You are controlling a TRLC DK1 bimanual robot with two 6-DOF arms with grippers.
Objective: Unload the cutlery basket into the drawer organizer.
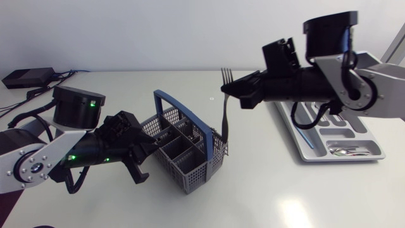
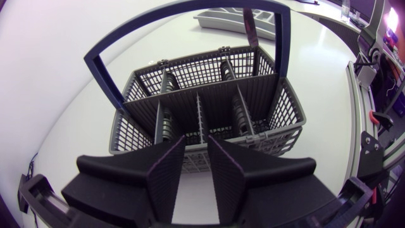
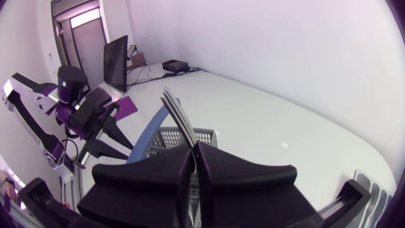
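The grey cutlery basket (image 1: pixel 183 149) with a blue handle (image 1: pixel 180 111) stands mid-table. My left gripper (image 1: pixel 150 149) is at its left end wall, its fingers (image 2: pixel 168 174) narrowly apart and holding nothing. A fork (image 1: pixel 224 114) hangs upright, tines up, with its handle end low at the basket's right corner. My right gripper (image 1: pixel 233 94) is shut on the fork just below the tines (image 3: pixel 177 117). The grey drawer organizer (image 1: pixel 373 140) lies at the right, under the right arm.
A spoon (image 1: pixel 345 151) and other cutlery lie in the organizer's compartments. The organizer (image 2: pixel 221 18) also shows beyond the basket in the left wrist view. A black box (image 1: pixel 26 77) with cables sits at the table's far left corner.
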